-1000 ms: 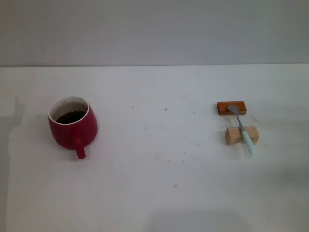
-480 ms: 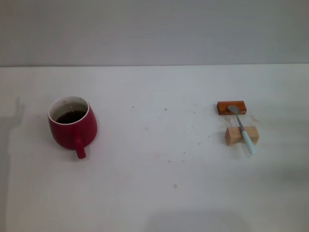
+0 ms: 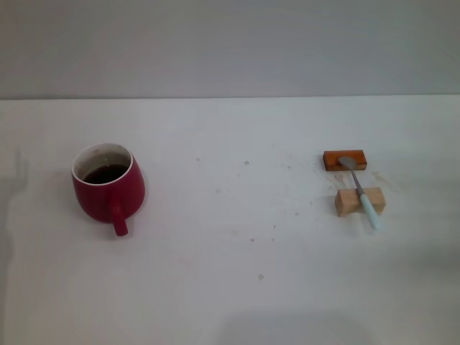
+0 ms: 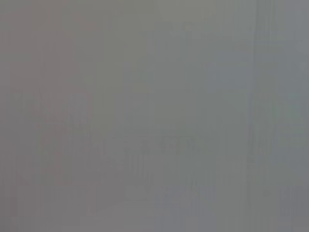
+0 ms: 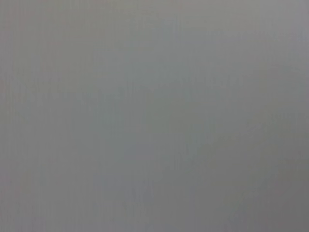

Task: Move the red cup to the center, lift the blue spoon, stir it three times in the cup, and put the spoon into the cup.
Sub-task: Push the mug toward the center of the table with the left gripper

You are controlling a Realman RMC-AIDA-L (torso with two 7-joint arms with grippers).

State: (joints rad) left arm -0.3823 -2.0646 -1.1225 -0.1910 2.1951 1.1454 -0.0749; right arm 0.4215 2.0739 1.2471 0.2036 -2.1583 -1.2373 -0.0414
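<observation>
Red cup (image 3: 108,183) sits left, blue spoon (image 3: 361,191) right; no fingers visible.

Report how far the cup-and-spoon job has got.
Nothing looks done. The red cup stands on the table's left side, not the center. The blue spoon lies across the orange block and wooden block. Neither gripper is in view. Everything is left: moving the cup, lifting, stirring, dropping in.

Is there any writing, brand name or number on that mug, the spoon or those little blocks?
None can be read.
The squat deep-red ceramic mug shows no print.
The slim spoon with the pale blue handle, the orange rectangular block and the tan wooden block are bare.
Both wrist views show only blank grey.
</observation>
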